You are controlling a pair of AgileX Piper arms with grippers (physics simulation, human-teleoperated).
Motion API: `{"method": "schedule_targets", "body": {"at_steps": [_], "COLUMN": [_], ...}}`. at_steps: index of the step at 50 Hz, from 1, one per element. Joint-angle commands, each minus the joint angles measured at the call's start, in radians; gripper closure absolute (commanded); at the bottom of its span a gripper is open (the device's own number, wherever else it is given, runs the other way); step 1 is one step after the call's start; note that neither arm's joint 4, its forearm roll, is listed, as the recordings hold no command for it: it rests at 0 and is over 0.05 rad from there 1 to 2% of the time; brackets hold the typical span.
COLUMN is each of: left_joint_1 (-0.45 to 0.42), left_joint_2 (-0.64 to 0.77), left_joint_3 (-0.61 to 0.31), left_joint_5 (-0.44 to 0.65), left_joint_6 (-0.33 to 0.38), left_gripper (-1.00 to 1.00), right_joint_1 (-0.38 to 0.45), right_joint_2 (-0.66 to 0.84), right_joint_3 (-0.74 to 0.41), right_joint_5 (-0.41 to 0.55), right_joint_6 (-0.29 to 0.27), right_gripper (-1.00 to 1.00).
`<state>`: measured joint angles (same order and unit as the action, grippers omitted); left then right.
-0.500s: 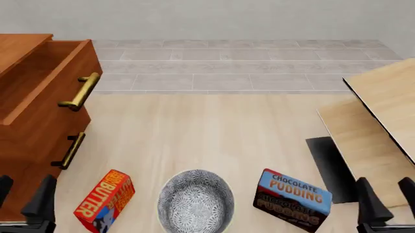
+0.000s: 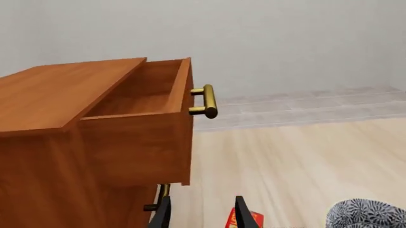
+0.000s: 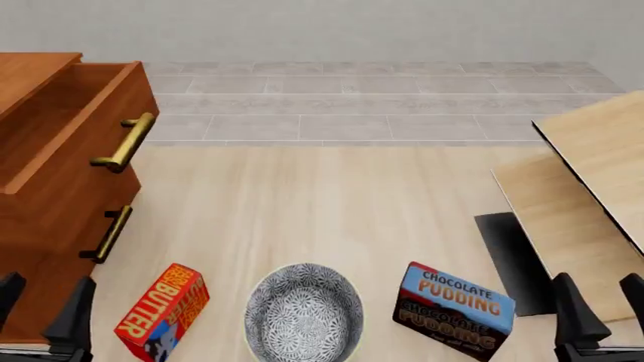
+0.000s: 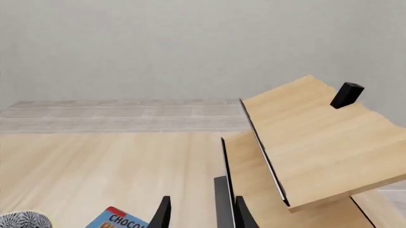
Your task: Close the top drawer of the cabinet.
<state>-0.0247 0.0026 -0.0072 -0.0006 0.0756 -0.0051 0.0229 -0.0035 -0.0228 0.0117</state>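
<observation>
Ahead of and above the left gripper (image 3: 42, 305), the top drawer (image 3: 75, 143) juts open from the cabinet (image 3: 35, 72), its brass handle (image 3: 126, 142) running fore-and-aft; fingers parted, empty. The right gripper (image 3: 593, 302), likewise open, sits well apart.

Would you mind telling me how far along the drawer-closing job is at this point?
Nothing looks done: the top drawer stands pulled out from the cabinet, its inside showing and its brass handle well forward of the lower drawer's handle. Both grippers are open and hold nothing; the left gripper sits low beside the cabinet, clear of the drawer front, and the right gripper is on the far side. The whole push remains.
</observation>
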Motion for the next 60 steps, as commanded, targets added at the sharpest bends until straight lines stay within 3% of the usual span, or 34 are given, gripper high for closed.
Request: {"method": "schedule_targets", "body": {"at_steps": [1, 5, 6, 7, 9, 14, 18, 24, 26, 32, 38, 41, 47, 60], "left_joint_1": [-0.047, -0.071, -0.088, -0.088, -0.115, -0.199, -0.212, -0.27, -0.29, -0.314, -0.337, -0.333, -0.321, -0.301], "left_joint_2": [-0.002, -0.002, -0.002, -0.002, -0.002, 0.008, 0.037, 0.127, 0.194, 0.24, 0.391, 0.429, 0.556, 0.947], "left_joint_3": [0.003, 0.0, 0.001, 0.001, 0.006, 0.006, 0.007, 0.006, 0.001, -0.025, 0.001, -0.012, -0.018, 0.006], "left_joint_5": [-0.011, -0.018, -0.033, -0.033, -0.034, -0.048, -0.084, -0.18, -0.23, -0.274, -0.468, -0.496, -0.64, -1.081], "left_joint_6": [0.089, 0.143, 0.212, 0.212, 0.286, 0.357, 0.429, 0.479, 0.464, 0.5, 0.648, 0.651, 0.751, 0.966], "left_gripper": [-1.0, -1.0, -1.0, -1.0, -1.0, -1.0, -1.0, -1.0, -1.0, -1.0, -1.0, -1.0, -1.0, -1.0], "right_joint_1": [0.002, -0.018, -0.011, -0.011, 0.0, 0.002, -0.003, -0.001, 0.005, 0.02, 0.029, 0.029, 0.032, 0.031], "right_joint_2": [-0.001, 0.022, 0.012, 0.011, -0.01, -0.019, -0.011, -0.022, -0.022, -0.022, -0.022, -0.022, -0.022, -0.023], "right_joint_3": [0.002, 0.002, 0.001, 0.001, -0.002, -0.002, -0.011, -0.022, -0.02, -0.035, -0.039, -0.038, -0.032, -0.017], "right_joint_5": [0.003, -0.019, -0.012, -0.011, 0.006, 0.008, 0.015, 0.017, 0.018, 0.026, 0.017, 0.013, 0.012, 0.006], "right_joint_6": [0.007, 0.026, 0.023, 0.023, 0.02, 0.027, 0.054, 0.053, 0.051, 0.056, 0.058, 0.057, 0.063, 0.074], "right_gripper": [-1.0, -1.0, -1.0, -1.0, -1.0, -1.0, -1.0, -1.0, -1.0, -1.0, -1.0, -1.0, -1.0, -1.0]}}
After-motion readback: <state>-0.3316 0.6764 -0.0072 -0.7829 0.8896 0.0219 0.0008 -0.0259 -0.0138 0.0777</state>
